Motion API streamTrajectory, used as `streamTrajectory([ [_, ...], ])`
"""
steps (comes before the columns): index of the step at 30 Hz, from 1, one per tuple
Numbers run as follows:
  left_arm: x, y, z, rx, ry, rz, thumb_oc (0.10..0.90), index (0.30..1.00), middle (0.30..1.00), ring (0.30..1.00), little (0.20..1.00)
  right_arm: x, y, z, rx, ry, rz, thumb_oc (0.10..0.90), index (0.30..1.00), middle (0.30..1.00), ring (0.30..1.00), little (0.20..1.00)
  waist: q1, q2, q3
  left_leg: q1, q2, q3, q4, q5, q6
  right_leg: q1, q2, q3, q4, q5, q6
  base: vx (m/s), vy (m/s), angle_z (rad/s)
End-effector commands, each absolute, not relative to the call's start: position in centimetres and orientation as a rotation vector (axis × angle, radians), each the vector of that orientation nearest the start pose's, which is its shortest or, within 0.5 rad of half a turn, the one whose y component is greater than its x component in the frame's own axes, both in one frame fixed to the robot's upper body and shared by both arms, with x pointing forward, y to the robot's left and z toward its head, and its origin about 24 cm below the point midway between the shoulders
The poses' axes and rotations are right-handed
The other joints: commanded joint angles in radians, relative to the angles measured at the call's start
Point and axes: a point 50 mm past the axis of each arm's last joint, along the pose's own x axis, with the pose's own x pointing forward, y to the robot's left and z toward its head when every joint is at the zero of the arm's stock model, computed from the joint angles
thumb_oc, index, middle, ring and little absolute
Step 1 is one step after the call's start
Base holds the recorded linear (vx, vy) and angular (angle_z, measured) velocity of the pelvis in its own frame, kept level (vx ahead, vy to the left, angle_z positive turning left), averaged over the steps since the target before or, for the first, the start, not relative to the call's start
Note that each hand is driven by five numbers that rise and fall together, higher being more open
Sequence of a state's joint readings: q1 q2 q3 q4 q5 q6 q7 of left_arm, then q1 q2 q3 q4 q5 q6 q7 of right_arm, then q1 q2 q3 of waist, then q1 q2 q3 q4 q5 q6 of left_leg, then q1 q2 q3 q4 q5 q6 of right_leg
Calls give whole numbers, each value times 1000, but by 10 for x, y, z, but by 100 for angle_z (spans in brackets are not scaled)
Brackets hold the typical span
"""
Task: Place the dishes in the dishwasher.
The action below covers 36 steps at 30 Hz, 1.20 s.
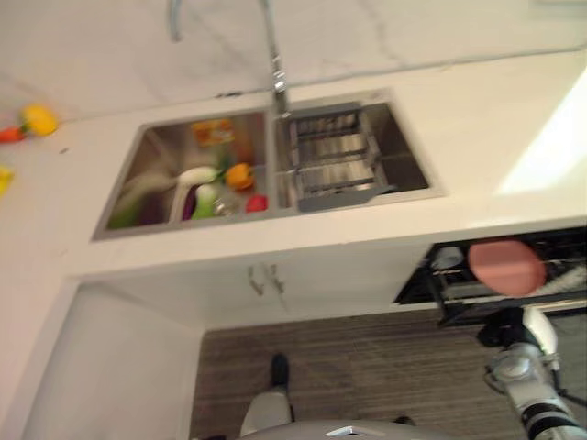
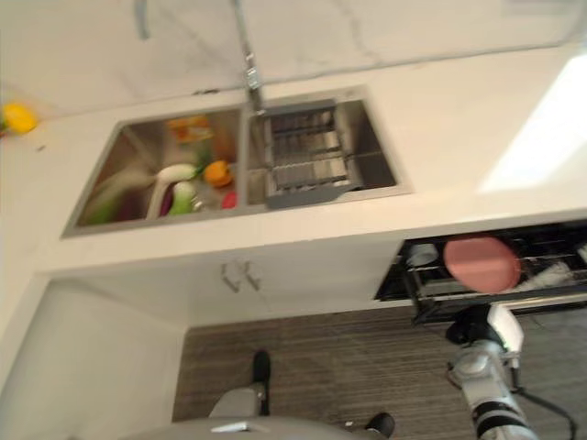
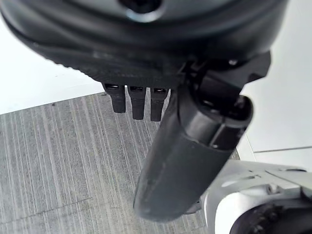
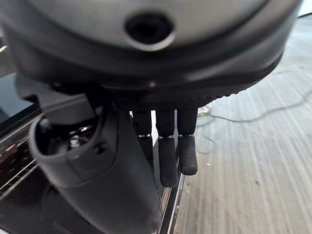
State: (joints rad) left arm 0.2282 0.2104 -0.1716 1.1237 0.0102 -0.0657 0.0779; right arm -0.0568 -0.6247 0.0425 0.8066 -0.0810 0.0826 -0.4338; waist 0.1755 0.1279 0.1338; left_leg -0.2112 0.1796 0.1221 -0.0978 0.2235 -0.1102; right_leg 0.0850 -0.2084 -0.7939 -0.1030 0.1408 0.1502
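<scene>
The pulled-out dishwasher rack point(image 1: 438, 295) sits under the counter at the right, with a pink plate point(image 1: 506, 267) standing in it. My right hand point(image 1: 512, 328) hangs just in front of the rack, below the plate; in its wrist view the right hand point(image 4: 168, 156) has closed fingers with nothing in them, over the rack's edge. Vegetables lie in the left sink basin point(image 1: 138, 174): a white piece point(image 1: 195, 176), an orange piece point(image 1: 239, 175), a red one point(image 1: 257, 203) and a green one point(image 1: 204, 200). My left hand point(image 3: 180, 161) hangs over the floor, fingers straight and holding nothing.
A metal drainer point(image 1: 330, 156) fills the right basin, below the faucet point(image 1: 278, 73). A yellow toy point(image 1: 39, 119) lies on the counter at the far left. A white cabinet side point(image 1: 110, 367) stands at the lower left. Grey wood floor point(image 1: 367, 367) lies before the cabinets.
</scene>
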Motion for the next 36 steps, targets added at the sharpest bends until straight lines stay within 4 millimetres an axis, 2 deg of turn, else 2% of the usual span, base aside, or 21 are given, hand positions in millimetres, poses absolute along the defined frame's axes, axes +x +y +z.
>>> streamTrajectory([
  [1,62,243,-161,407,1207,53,800,900,900,900,900,296,-357,99,-914,33,-646,400,300,300,300,300,38,-26,44,33,31,13,23,-91,-56,37,-88,-22,30,-94,36,-51,-32,121],
  [3,63,244,-160,406,1204,59,800,900,900,900,900,301,-360,107,-926,20,-653,400,300,300,300,300,45,-21,51,17,30,5,22,-83,-59,31,-92,-35,31,-91,38,-45,-27,68],
  [4,62,247,-160,411,1210,71,800,900,900,900,900,306,-361,119,-938,-4,-662,400,300,300,300,300,64,-13,59,-1,27,-2,21,-74,-63,25,-96,-48,34,-88,40,-50,-19,21],
  [6,62,247,-160,408,1209,78,800,900,900,900,900,314,-361,130,-952,-27,-664,400,300,300,300,300,72,2,72,-19,26,-11,20,-64,-66,17,-104,-64,43,-88,42,-53,-6,13],
  [10,62,246,-160,391,1202,101,800,900,900,900,900,323,-352,134,-965,-45,-636,400,300,300,300,300,84,12,82,-32,23,-16,19,-55,-68,13,-111,-76,47,-87,42,-12,-5,17],
  [12,64,243,-161,364,1197,108,800,900,900,900,900,327,-340,122,-960,-30,-592,400,300,300,300,300,86,16,83,-39,22,-19,17,-53,-68,13,-115,-85,51,-87,42,2,-32,7],
  [13,64,242,-161,353,1199,109,800,900,900,900,900,327,-336,115,-954,-11,-572,425,338,338,338,338,83,17,82,-39,22,-18,17,-53,-67,12,-115,-87,52,-88,41,21,-32,6],
  [14,64,242,-161,342,1196,115,800,900,900,900,900,326,-333,106,-942,12,-553,599,599,599,599,599,80,15,79,-42,24,-17,17,-51,-68,10,-114,-87,53,-88,41,17,-19,4],
  [15,65,241,-161,333,1192,118,800,900,900,900,900,324,-332,95,-929,52,-540,800,900,900,900,900,79,16,80,-43,26,-16,18,-49,-69,10,-114,-90,53,-89,41,0,0,0],
  [17,67,239,-161,306,1190,143,800,900,900,900,900,314,-323,63,-861,136,-501,800,900,900,900,900,68,14,74,-41,31,-13,17,-50,-70,8,-108,-86,51,-93,37,9,-21,0],
  [20,65,241,-162,253,1200,199,800,900,900,900,900,287,-310,9,-771,297,-443,800,900,900,900,900,47,1,60,-29,47,2,18,-54,-71,11,-89,-76,44,-103,26,30,-55,2],
  [22,64,242,-162,223,1203,227,800,900,900,900,900,257,-295,-34,-700,436,-393,800,900,900,900,900,21,-11,49,-13,67,18,19,-57,-74,13,-69,-60,36,-112,18,43,-55,3],
  [24,59,244,-163,207,1230,240,800,900,900,900,900,227,-284,-67,-666,566,-336,800,900,900,900,900,-1,-29,35,6,87,37,20,-61,-78,13,-51,-36,31,-122,9,50,-47,1],
  [27,54,246,-164,201,1264,254,800,900,900,900,900,182,-274,-105,-652,760,-257,800,900,900,900,900,-32,-49,17,44,112,71,22,-68,-80,4,-25,10,28,-139,-4,48,-30,-30],
  [32,47,243,-167,278,1340,192,800,900,900,900,900,111,-260,-145,-557,1065,-188,800,900,900,900,900,-85,-74,-13,103,154,128,24,-74,-87,-15,17,87,26,-154,-19,26,-20,-54],
  [33,47,243,-167,279,1341,192,800,900,900,900,900,111,-260,-145,-556,1065,-188,800,900,900,900,900,-82,-74,-13,104,156,131,24,-74,-88,-15,18,90,26,-155,-20,21,-47,-73],
  [34,43,240,-169,296,1378,159,800,900,900,900,900,87,-260,-154,-514,1182,-198,800,900,900,900,900,-96,-76,-26,127,171,147,24,-76,-91,-15,34,113,24,-165,-26,17,-57,-75],
  [35,43,237,-170,285,1383,151,800,900,900,900,900,77,-260,-157,-485,1230,-216,800,900,900,900,900,-104,-77,-33,136,182,155,24,-73,-95,-17,44,125,23,-167,-29,17,-56,-65],
  [36,43,237,-170,285,1383,151,800,900,900,900,900,77,-260,-157,-485,1230,-216,800,900,900,900,900,-102,-77,-33,137,184,157,24,-73,-96,-17,45,127,23,-168,-30,26,-87,-46],
])
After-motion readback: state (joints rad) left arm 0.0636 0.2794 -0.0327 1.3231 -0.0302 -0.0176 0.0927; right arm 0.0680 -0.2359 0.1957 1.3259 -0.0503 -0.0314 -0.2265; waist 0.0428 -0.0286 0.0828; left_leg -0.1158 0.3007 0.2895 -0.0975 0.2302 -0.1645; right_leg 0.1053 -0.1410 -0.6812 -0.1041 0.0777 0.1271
